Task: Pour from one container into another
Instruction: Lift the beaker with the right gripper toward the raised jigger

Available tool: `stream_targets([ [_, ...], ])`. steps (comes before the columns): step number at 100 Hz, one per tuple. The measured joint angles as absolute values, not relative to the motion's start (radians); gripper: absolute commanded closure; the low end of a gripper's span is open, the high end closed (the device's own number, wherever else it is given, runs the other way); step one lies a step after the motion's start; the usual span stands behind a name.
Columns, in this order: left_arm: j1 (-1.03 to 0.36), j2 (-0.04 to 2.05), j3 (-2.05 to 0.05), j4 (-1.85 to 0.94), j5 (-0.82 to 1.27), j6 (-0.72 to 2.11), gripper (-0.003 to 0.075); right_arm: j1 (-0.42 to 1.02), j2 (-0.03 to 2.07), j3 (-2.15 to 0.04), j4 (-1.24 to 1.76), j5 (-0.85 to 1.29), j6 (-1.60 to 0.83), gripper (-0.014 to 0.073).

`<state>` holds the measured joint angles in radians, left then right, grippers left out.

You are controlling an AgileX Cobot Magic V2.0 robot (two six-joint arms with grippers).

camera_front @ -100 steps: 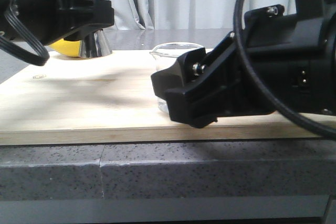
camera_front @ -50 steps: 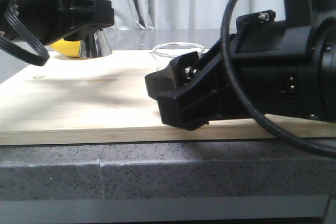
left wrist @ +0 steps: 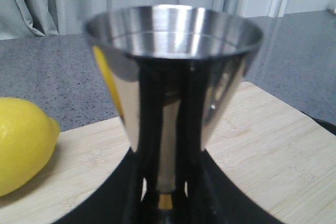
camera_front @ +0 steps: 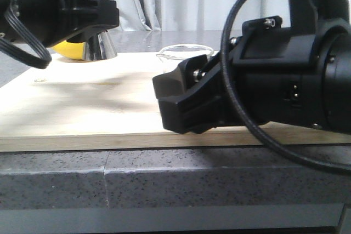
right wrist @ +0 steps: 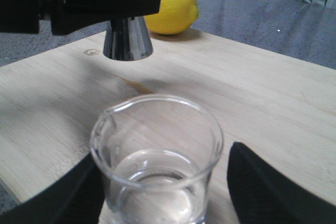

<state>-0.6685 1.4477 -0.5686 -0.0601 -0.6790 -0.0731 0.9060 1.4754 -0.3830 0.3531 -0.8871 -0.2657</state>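
The clear glass beaker (right wrist: 157,150) stands upright on the wooden board (right wrist: 262,93), holding a little clear liquid. My right gripper (right wrist: 163,182) is open around it: one finger is close against one side, the other stands off with a gap. In the front view only the beaker's rim (camera_front: 184,47) shows above the right gripper (camera_front: 181,102). The steel jigger (left wrist: 173,51) is held upright above the board's far left, its wide base (right wrist: 127,40) visible. My left gripper (left wrist: 167,182) is shut on its narrow waist, and in the front view it (camera_front: 109,17) covers the jigger's (camera_front: 101,47) middle.
A yellow lemon (right wrist: 170,6) lies just behind the jigger at the board's far left corner, also showing as the lemon (camera_front: 68,50) in the front view. The board (camera_front: 82,108) rests on a grey speckled counter (camera_front: 164,179). Curtains hang behind.
My right arm has pushed forward toward the beaker, filling more of the front view and hiding the beaker's body. The left arm and jigger have not moved.
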Motion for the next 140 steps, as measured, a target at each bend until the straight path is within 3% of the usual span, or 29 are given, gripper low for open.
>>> stream_targets([
  [25,-0.668,1.448,-0.569,-0.060,-0.679,-0.073,0.0739,0.910,1.475,-0.383,0.345,-0.889,-0.266,0.0304],
  [92,-0.668,1.448,-0.569,-0.027,-0.642,-0.071,0.0739,0.885,1.462,-0.426,0.353,-0.984,-0.276,0.0304],
  [140,-0.672,1.448,-0.569,0.000,-0.642,-0.073,0.0739,0.701,1.404,-0.653,0.250,-0.644,-0.367,0.0305],
])
